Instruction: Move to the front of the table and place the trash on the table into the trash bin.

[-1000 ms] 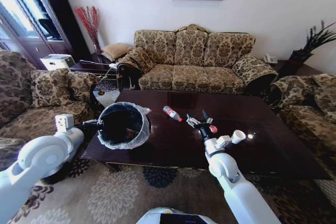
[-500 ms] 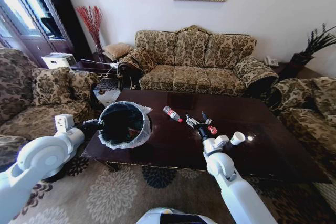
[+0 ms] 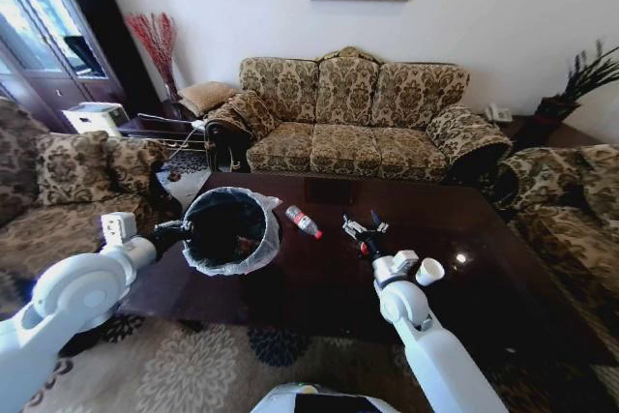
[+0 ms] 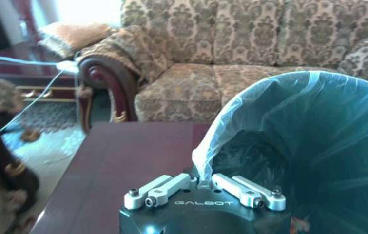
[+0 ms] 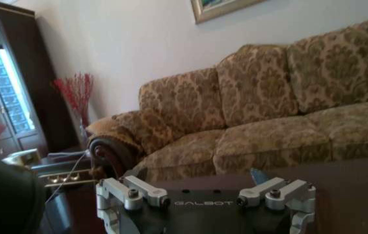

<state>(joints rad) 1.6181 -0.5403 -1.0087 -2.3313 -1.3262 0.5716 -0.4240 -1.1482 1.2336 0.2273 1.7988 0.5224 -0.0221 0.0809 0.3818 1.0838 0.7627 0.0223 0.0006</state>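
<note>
On the table (image 3: 484, 287), beside the trash bin (image 3: 229, 231) pinched at its liner rim by the left gripper (image 4: 203, 187), lie a bottle (image 3: 303, 221) and a paper cup (image 3: 428, 271); the right gripper (image 3: 365, 230) hovers between them, fingers spread.

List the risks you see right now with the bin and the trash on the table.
The left gripper pinches only the lined rim of the trash bin, so the bag may slip or tear. The right gripper hangs open over the table between the bottle and paper cup; a sweep could knock either away.
</note>
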